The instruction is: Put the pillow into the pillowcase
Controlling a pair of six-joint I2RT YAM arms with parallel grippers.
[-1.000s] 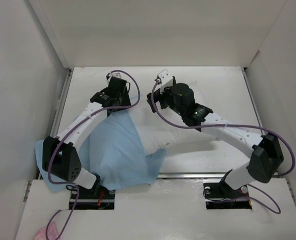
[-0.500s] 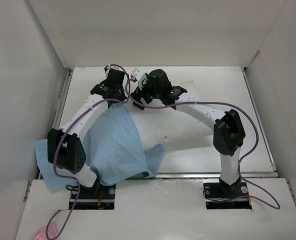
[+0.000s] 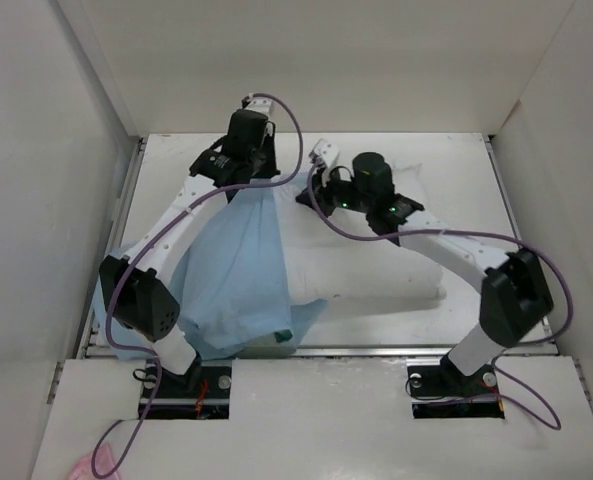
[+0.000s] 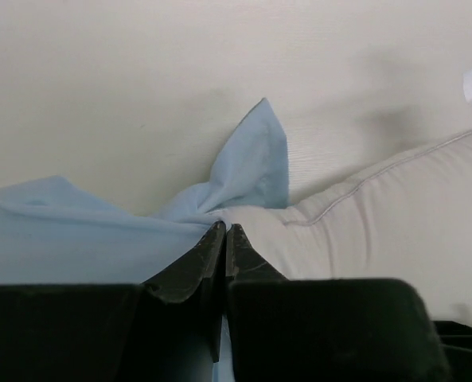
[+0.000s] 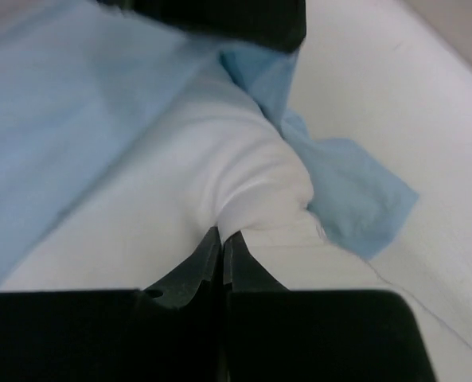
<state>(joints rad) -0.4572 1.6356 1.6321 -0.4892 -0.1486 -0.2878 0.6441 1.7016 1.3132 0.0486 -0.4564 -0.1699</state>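
Observation:
The white pillow lies across the middle of the table. Its left end is under the light blue pillowcase. My left gripper is shut on the pillowcase's upper edge, and the cloth hangs from it like a tent. In the left wrist view the gripper pinches blue cloth, with the pillow to its right. My right gripper is close beside it. In the right wrist view this gripper is shut on a bunched fold of the pillow, with pillowcase behind.
White walls enclose the table on the left, back and right. A metal rail runs along the near edge. Purple cables loop off both arms. A pink scrap lies at the bottom left, off the table.
My right gripper has closed on the pillow's upper left end. The left gripper shut on the pillowcase, then lifted it back and right, so the cloth now stands taller.

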